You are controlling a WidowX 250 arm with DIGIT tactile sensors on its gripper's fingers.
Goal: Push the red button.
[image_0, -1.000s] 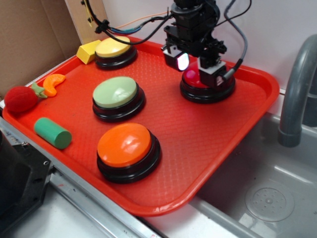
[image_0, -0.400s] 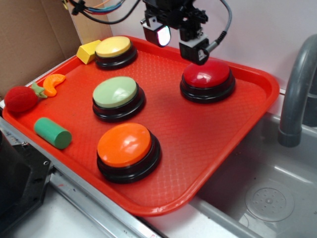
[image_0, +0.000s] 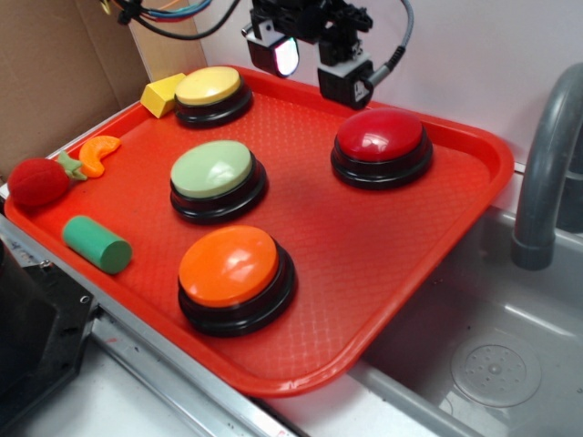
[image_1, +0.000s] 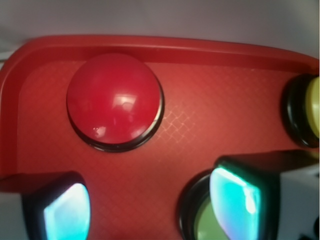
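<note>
holding four dome buttons, red tray (image_0: 437, 237): red button (image_0: 380, 137) at upper right, yellow button (image_0: 209, 86) at upper left, green button (image_0: 212, 168) mid-left, orange button (image_0: 229, 264) lower centre. also on tray at left: green cylinder (image_0: 97, 243), fuzzy red ball (image_0: 36, 180), orange wedge (image_0: 98, 150), yellow block (image_0: 161, 93). hovering at top of frame, gripper (image_0: 311, 66), pads apart, empty, clear of red button. beside tray at right, grey sink (image_0: 492, 364).
</note>
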